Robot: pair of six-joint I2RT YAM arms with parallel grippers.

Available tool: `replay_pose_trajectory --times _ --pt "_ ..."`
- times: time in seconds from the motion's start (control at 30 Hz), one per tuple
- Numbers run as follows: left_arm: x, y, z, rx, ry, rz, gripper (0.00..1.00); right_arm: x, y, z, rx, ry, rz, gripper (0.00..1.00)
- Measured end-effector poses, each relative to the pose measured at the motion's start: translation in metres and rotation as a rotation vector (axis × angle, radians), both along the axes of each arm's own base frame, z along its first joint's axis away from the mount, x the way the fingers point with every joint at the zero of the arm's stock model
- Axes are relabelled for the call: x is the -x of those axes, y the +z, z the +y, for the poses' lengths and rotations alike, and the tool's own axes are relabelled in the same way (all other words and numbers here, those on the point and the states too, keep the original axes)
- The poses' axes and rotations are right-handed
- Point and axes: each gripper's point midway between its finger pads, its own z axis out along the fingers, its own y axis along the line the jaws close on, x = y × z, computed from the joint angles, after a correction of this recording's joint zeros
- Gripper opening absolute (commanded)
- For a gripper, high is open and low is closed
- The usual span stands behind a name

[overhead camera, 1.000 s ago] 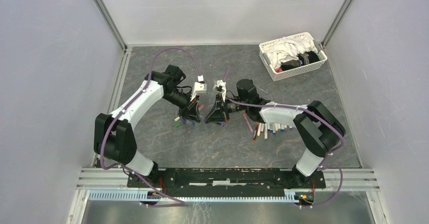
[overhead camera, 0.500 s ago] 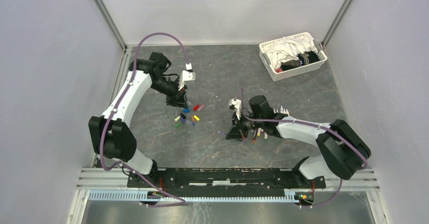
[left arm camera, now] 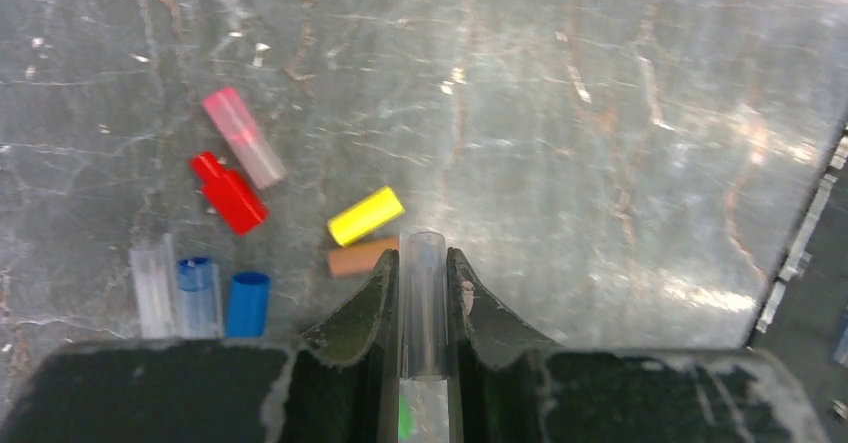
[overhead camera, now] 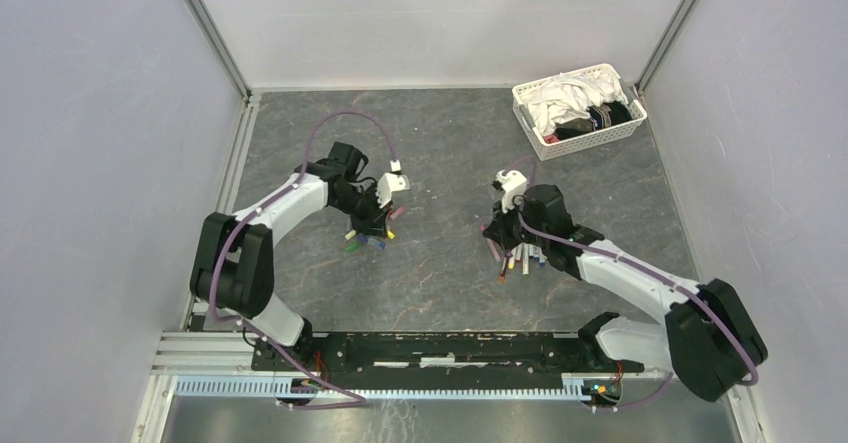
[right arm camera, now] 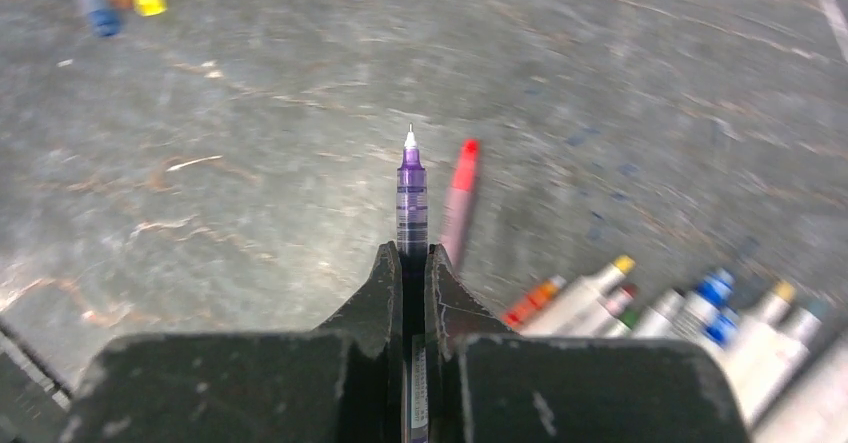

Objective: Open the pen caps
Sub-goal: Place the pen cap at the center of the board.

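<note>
Hanging over the left half of the grey marbled table top (overhead camera: 440,283), the left gripper (left arm camera: 422,263) has its jaws drawn in narrow around a short clear plastic cap (left arm camera: 424,303). The cap lies lengthwise between the black fingers (left arm camera: 372,298), and its rounded end pokes out past their tips.

The other loose pen caps (overhead camera: 362,242) lie on the table just beyond and to the left of it. A yellow cap (left arm camera: 365,215) lies just beside a brown cap (left arm camera: 355,259), nearest the fingertips. Further left, a red cap (left arm camera: 230,193) lies close against a pink translucent cap (left arm camera: 243,135). Three more stand side by side in a row at the gripper's left: a colourless cap (left arm camera: 153,288), a pale blue see-through cap (left arm camera: 198,295) and a solid blue cap (left arm camera: 247,304).

Across the table's middle, well apart, the right gripper (right arm camera: 411,255) is closed tight on a slim purple pen (right arm camera: 411,198). The pen is uncapped, and its fine pointed tip sticks out ahead of the fingers, above the table. A red pen (right arm camera: 460,203) lies flat on the surface just to the right of it. Beside that, a row of white-barrelled pens with coloured ends (right arm camera: 640,308) lies side by side.

In the far right corner stands a white lattice basket (overhead camera: 625,128) holding white cloth and some dark items, well away from both arms.
</note>
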Motion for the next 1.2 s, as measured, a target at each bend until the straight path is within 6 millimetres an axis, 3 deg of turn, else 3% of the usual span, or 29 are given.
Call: replay_pose_trajectory --times 0.07,0.2,0.37,0.4,0.47,0.67,0.83,1.0,1.2 --pt "-0.011 -0.011 -0.003 -0.022 0.028 -0.019 0.11 -0.005 -0.002 -0.019 0.022 -0.094 -0.02 0.0" --pt "-0.03 -0.021 -0.001 -0.047 0.088 -0.054 0.41 -0.011 -0.014 -0.05 0.07 -0.253 -0.02 0.02" --pt "-0.039 -0.02 -0.005 -0.049 0.126 -0.082 0.67 -0.014 -0.032 -0.067 0.116 -0.36 0.024 0.0" --pt "-0.039 -0.018 -0.005 -0.051 0.136 -0.082 0.87 -0.014 -0.036 -0.069 0.122 -0.377 0.034 0.0" --pt "-0.04 -0.014 -0.005 -0.051 0.148 -0.088 0.98 -0.013 -0.043 -0.074 0.132 -0.403 0.044 0.0" --pt "-0.038 0.017 -0.004 -0.024 0.18 -0.12 1.0 -0.012 -0.053 -0.086 0.156 -0.471 0.043 0.06" --pt "-0.052 0.062 0.002 0.02 0.252 -0.168 1.0 -0.015 -0.053 -0.091 0.155 -0.506 0.029 0.32" --pt "-0.065 0.102 0.019 0.044 0.362 -0.22 1.0 -0.017 -0.052 -0.091 0.152 -0.512 0.018 0.42" --pt "-0.075 0.135 0.044 0.013 0.519 -0.305 1.0 -0.016 -0.043 -0.093 0.138 -0.518 0.003 0.49"
